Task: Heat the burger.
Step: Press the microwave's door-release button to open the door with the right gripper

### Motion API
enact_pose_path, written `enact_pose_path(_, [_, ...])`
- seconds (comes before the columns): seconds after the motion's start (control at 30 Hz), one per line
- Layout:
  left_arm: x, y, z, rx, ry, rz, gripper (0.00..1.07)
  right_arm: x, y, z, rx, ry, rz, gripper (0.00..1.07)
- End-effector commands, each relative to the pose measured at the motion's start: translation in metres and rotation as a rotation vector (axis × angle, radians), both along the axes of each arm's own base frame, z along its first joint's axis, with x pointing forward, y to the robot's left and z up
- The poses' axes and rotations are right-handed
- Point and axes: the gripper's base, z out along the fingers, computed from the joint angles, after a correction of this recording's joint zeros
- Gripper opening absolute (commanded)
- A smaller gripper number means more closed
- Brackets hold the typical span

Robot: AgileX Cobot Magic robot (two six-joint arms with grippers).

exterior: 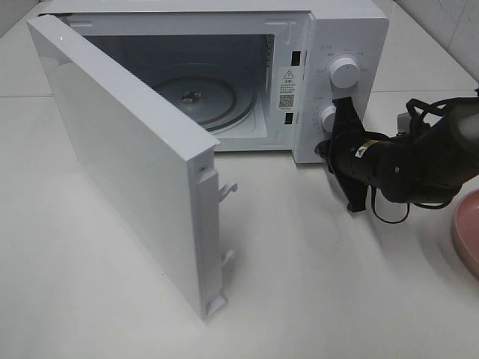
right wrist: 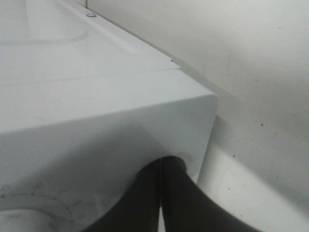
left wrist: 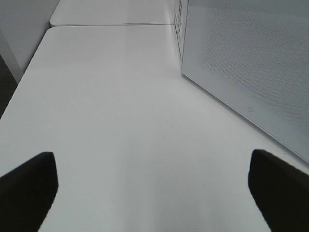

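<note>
The burger shows in no view. The white microwave stands at the back with its door swung wide open toward the front left. Its glass turntable is bare. My right gripper sits at the microwave's lower right front corner, just below the lower knob. In the right wrist view its fingers lie pressed together against the microwave's control panel. My left gripper is open and empty over the bare table, beside the outer face of the door.
The rim of a round pink plate shows at the right edge, just in front of my right arm. An upper knob sits on the control panel. The white table stretches in front of the microwave.
</note>
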Motion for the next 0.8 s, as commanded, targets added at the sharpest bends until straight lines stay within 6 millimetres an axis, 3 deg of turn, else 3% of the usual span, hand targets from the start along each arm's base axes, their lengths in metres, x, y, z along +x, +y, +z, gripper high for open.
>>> enact_pose_path(0.03, [-0.002,0.0,0.0,-0.001,-0.023,-0.008,1.05,0.007,-0.009,0.019,0.054,-0.15,-0.059,0.0])
enact_pose_path(0.8, [-0.002,0.0,0.0,-0.001,-0.023,-0.008,1.05,-0.017,-0.009,0.01,0.054,-0.074,-0.006,0.0])
